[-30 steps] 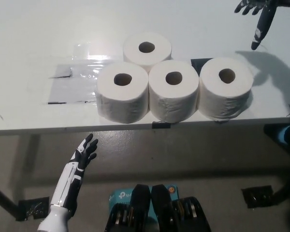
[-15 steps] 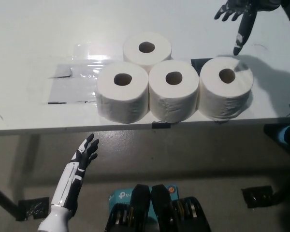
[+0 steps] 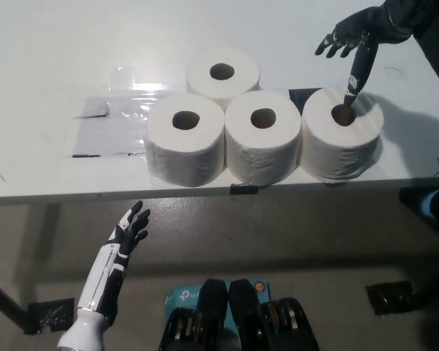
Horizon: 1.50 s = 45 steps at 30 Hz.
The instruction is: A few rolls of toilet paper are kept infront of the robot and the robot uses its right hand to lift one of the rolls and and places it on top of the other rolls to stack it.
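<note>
Several white toilet paper rolls stand upright on the white table [image 3: 51,66]. Three form a front row: a left roll [image 3: 185,139], a middle roll [image 3: 263,137] and a right roll [image 3: 342,134]. A fourth roll [image 3: 222,75] stands behind the left and middle ones. My black right hand [image 3: 355,40] hovers open over the right roll, fingers spread, one finger pointing down at the roll's core hole. It holds nothing. My white left hand [image 3: 129,230] rests open below the table's front edge at the lower left.
A clear plastic sheet [image 3: 110,124] lies taped to the table left of the rolls. A dark tape patch [image 3: 301,96] shows behind the right roll. The table's front edge runs just in front of the row. Grey floor lies below.
My right hand has moved left and down from the far right corner, so its pointing finger now reaches the right roll's core. The rolls and left hand have not moved.
</note>
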### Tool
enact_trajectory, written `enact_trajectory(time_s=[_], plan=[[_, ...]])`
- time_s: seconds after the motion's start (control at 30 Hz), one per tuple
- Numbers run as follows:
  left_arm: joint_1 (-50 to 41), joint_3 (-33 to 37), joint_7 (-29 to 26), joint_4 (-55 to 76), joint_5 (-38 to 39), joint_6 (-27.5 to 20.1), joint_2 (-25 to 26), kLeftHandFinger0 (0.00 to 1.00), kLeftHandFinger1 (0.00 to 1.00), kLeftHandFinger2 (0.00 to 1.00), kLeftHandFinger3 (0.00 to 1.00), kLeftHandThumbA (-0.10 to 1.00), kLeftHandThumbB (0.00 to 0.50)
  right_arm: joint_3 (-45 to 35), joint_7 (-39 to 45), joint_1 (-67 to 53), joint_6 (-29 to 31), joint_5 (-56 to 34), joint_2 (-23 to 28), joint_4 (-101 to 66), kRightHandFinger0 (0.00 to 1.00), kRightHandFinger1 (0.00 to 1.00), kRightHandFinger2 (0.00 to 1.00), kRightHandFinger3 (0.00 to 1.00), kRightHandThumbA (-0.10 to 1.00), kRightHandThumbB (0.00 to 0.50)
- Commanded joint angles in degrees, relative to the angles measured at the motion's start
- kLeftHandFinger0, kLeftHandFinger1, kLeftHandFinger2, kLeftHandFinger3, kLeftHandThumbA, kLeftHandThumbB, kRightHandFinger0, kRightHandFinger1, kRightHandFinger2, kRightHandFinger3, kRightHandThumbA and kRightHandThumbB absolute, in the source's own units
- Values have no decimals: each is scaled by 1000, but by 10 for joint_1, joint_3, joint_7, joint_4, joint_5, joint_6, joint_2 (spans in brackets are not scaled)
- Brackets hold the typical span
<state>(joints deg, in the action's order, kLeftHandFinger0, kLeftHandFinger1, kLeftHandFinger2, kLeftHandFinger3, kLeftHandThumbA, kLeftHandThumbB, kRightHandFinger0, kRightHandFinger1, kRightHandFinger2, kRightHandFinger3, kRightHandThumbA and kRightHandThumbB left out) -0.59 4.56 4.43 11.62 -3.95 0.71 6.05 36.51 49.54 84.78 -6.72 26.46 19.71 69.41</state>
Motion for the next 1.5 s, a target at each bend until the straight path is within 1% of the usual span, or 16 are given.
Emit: enact_trajectory(time_s=[0.0, 0.1, 0.2, 0.23, 0.27, 0.37, 0.43, 0.6, 0.67, 0.8, 0.93, 1.1, 1.3, 1.33, 1.43, 1.47], plan=[[10, 2, 7, 20, -1, -7, 4, 1000, 1000, 1000, 1000, 1000, 444, -12, -11, 32, -6, 8, 3, 7, 1000, 1000, 1000, 1000, 1000, 356], [10, 0, 7, 22, 0, -6, 4, 1000, 1000, 1000, 1000, 1000, 429, -6, -23, 33, 2, 17, 0, 17, 1000, 1000, 1000, 1000, 1000, 373], [10, 0, 8, 21, 2, -8, 4, 1000, 1000, 1000, 1000, 1000, 428, -10, -26, 31, 7, 15, -2, 20, 1000, 1000, 1000, 1000, 1000, 361], [10, 0, 7, 21, 2, -7, 4, 1000, 1000, 1000, 1000, 1000, 465, -13, -28, 30, 3, 14, -3, 20, 1000, 1000, 1000, 1000, 1000, 365], [10, 0, 7, 21, 3, -7, 3, 1000, 1000, 1000, 1000, 1000, 469, -16, -31, 30, 1, 13, -4, 19, 1000, 1000, 1000, 1000, 1000, 366], [10, 0, 7, 20, 3, -8, 4, 1000, 1000, 1000, 1000, 1000, 451, -21, -40, 28, 2, 13, -7, 21, 1000, 1000, 1000, 1000, 1000, 365], [7, 2, 7, 22, 2, -7, 2, 1000, 1000, 1000, 1000, 1000, 444, -24, -60, 22, 23, 12, -8, 23, 1000, 1000, 1000, 1000, 1000, 344], [9, 2, 8, 22, 5, -7, 1, 1000, 1000, 1000, 1000, 1000, 435, -32, -82, 18, 10, 17, -9, 13, 1000, 1000, 1000, 1000, 1000, 340], [9, 2, 8, 21, 5, -7, 1, 1000, 1000, 1000, 1000, 1000, 442, -45, -90, 14, 6, 8, -10, 12, 1000, 1000, 1000, 1000, 1000, 330], [9, 1, 10, 22, 6, -8, 1, 1000, 1000, 1000, 1000, 1000, 451, -51, -109, 11, 10, 14, -13, 14, 1000, 1000, 1000, 1000, 1000, 343], [9, 1, 11, 23, 5, -6, 1, 1000, 1000, 1000, 1000, 1000, 454, -56, -116, 10, 9, 12, -17, 28, 1000, 1000, 1000, 1000, 1000, 318], [8, -1, 11, 26, 5, -6, 1, 1000, 1000, 1000, 1000, 1000, 471, -56, -118, 11, 9, 13, -20, 41, 1000, 1000, 1000, 1000, 1000, 335], [8, -1, 9, 27, 3, -10, 0, 1000, 1000, 1000, 1000, 1000, 459, -53, -115, 15, 18, 15, -19, 48, 1000, 1000, 1000, 1000, 1000, 330], [8, -1, 8, 29, 0, -5, 0, 1000, 1000, 1000, 1000, 1000, 493, -51, -117, 15, 17, 18, -18, 46, 1000, 1000, 1000, 1000, 1000, 333], [9, -2, 9, 29, 5, -7, 0, 1000, 1000, 1000, 1000, 1000, 481, -45, -113, 16, 29, 24, -16, 47, 1000, 1000, 1000, 1000, 1000, 339], [9, -2, 8, 30, 4, -5, -1, 1000, 1000, 1000, 1000, 1000, 496, -45, -114, 15, 30, 24, -16, 46, 1000, 1000, 1000, 1000, 1000, 342]])
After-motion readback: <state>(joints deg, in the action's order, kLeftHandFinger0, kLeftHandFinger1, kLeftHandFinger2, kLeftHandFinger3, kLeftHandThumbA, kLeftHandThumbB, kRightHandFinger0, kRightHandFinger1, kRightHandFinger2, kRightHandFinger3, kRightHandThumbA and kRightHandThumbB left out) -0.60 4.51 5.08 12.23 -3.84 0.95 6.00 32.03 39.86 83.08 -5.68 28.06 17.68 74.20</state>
